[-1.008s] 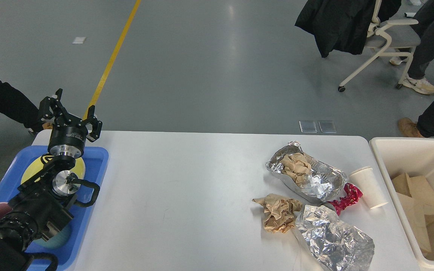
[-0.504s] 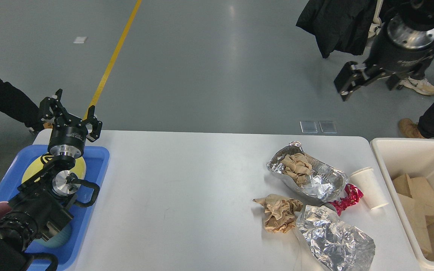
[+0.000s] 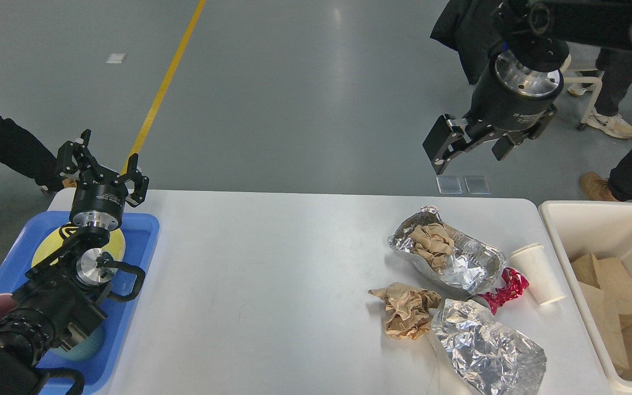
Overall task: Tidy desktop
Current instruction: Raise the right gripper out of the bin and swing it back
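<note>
right gripper (image 3: 472, 145), jaws apart and empty, hovering above the foil tray (image 3: 447, 255) on the desktop (image 3: 272, 263), likely readying to grab trash.

The left arm (image 3: 47, 307) hides much of the blue tray (image 3: 143, 241) and its dishes, while the cream bin (image 3: 596, 211) and the crumpled foil (image 3: 486, 351) run off the frame's right and bottom edges.

Robot lab or test hall

Bare grey floor (image 3: 305, 109) with a yellow line (image 3: 165, 82) at upper left, people's legs (image 3: 631, 164) and a wheeled office chair (image 3: 587, 93) upper right, behind a white desk (image 3: 272, 285).
</note>
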Tool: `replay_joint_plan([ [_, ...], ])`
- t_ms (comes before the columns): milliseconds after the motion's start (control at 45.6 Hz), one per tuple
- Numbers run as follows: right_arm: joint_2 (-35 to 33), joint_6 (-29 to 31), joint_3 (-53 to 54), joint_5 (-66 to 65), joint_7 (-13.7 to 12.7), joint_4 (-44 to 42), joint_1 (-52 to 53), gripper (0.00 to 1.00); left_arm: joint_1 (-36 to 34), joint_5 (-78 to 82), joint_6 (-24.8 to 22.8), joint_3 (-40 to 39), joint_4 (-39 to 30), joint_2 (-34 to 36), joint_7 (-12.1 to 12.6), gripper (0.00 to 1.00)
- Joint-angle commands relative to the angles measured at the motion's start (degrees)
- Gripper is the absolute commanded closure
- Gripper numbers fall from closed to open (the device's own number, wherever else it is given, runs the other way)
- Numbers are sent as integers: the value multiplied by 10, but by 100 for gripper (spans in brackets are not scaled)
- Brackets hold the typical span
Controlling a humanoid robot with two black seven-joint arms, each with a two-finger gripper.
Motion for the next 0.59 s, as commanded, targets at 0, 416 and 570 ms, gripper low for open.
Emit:
replay_joint_plan([
  [0, -32, 0, -20, -1, 0, -7, -13, 0, 0, 0, 0, 0, 0, 0, 0, 4],
  [416, -130, -135, -67, -8, -1, -71, -227, 0, 0, 0, 0, 0, 0, 0, 0, 4],
  [570, -139, -218, -64, -23, 0, -68, -287, 0, 0, 0, 0, 0, 0, 0, 0, 4],
])
